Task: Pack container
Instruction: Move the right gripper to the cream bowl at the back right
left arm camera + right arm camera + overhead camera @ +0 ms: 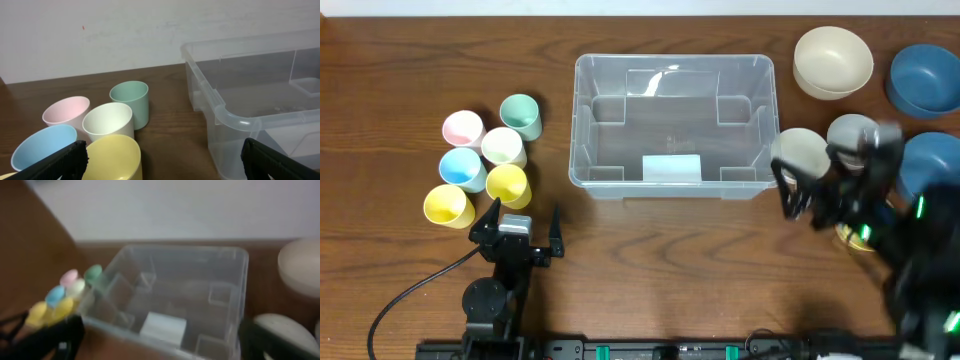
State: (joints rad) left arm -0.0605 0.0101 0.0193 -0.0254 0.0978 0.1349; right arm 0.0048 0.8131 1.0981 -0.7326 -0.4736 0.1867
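Note:
The container [582, 120], a big clear plastic bin with a pale label [671, 168] on its floor, sits in the middle of the table with nothing else in it. My left gripper [521, 226] is open, low near the front, just in front of a yellow cup [508, 184]. The left wrist view shows that gripper [162, 165] with the yellow cup [115, 157] by its left finger and the container [235, 120] to its right. My right gripper [830, 182], blurred, hovers open off the bin's right end. In the right wrist view it [160, 341] looks down onto the container [185, 248].
Several pastel cups stand left of the bin: pink [463, 128], green [522, 116], white [503, 147], blue [462, 168] and a second yellow [448, 205]. Bowls lie to the right: beige [833, 62], dark blue [925, 80], pale grey [802, 152] and another blue [932, 165].

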